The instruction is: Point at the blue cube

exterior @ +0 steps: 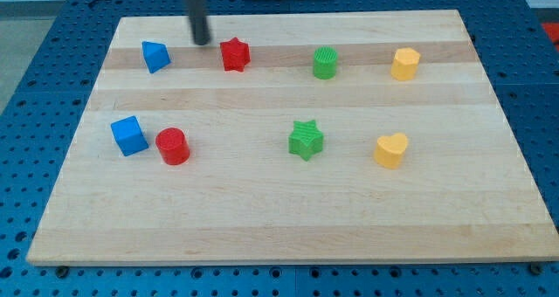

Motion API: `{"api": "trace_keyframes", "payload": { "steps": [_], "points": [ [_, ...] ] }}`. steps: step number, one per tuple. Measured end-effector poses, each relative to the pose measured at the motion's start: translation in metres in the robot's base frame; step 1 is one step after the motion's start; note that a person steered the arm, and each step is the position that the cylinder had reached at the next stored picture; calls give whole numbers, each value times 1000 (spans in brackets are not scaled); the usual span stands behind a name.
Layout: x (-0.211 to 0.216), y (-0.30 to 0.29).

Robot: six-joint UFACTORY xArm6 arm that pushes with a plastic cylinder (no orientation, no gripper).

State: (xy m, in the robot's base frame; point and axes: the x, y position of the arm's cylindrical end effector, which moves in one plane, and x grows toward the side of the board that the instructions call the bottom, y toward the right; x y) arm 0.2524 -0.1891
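The wooden worktop (288, 218) is bare at the view's bottom. Going further back comes a row of four: the blue cube (129, 135) at the view's left, a red cylinder (173, 146) just beside it, a green star (306, 140) and a yellow heart (391, 150). The blue cube looks small, light and hard, so it probably slides with a tiny bump. Its flat sides are the best place to touch it, but here it only needs pointing at. The far row has a blue block (155, 56), maybe a wedge, a red star (234, 54), a green cylinder (325, 63) and a yellow block (404, 64). My tip (202, 42) sits between the blue block and the red star, well apart from the blue cube. There is no gripper, only a rod
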Motion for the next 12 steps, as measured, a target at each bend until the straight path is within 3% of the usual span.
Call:
{"api": "trace_keyframes", "payload": {
  "steps": [1,2,3,6,9,10,12],
  "points": [
    [0,-11],
    [-16,-81],
    [-16,-82],
    [97,-92],
    [172,-115],
    [173,-115],
    [244,-105]
  ]
}}
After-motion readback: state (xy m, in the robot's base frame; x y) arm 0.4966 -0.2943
